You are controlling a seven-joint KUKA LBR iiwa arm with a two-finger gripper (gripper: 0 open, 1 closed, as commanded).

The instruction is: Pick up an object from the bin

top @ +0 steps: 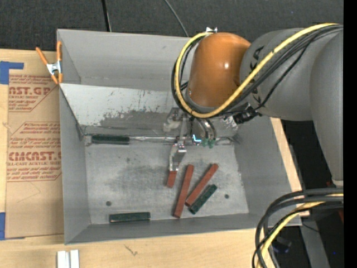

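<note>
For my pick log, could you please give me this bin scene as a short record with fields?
claw: low over the bin's middle, by the far end of the short red-brown block
right of the block: left red-brown bar, right red-brown bar, short green bar, bunched together
apart: back green bar, front green bar
bin: grey metal

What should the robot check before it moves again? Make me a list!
1. Gripper down inside the bin: ok.
2. Something near its tip: the short red-brown stick lies right there: ok.
3. That stick already gripped: cannot tell.
4. Free room around that stick: the long red-brown stick lies close beside it: not ok.
5. Other things out of the way: the back green stick and the front green stick lie far off: ok.
</note>
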